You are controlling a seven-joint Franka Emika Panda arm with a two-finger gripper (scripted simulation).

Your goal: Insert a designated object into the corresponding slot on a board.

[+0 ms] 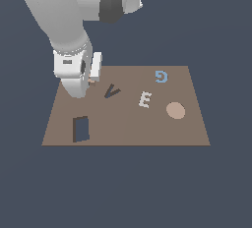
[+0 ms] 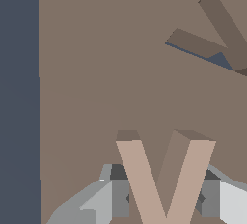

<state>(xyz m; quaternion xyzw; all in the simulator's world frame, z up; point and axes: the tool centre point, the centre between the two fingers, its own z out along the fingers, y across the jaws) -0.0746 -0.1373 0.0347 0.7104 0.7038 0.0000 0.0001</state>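
Overhead, the white arm reaches down to the brown board [image 1: 147, 128], its gripper [image 1: 92, 80] low over the far corner on the exterior view's left. Its fingers [image 2: 120, 196] are closed on the tan letter V [image 2: 164, 175], one pad on each outer side, as the wrist view shows; in the exterior view only a sliver of the piece [image 1: 92, 81] peeks out beneath the hand. Whether the piece touches the board cannot be told.

From the gripper, the dark V-like slot [image 1: 111, 92] lies just beside it at about four o'clock in the exterior view. From that slot, a white E [image 1: 144, 99] sits near at four o'clock, a blue G [image 1: 161, 76] further off at two o'clock, a tan disc [image 1: 175, 110] well apart at four o'clock, and a dark rectangular recess [image 1: 80, 128] at seven o'clock.
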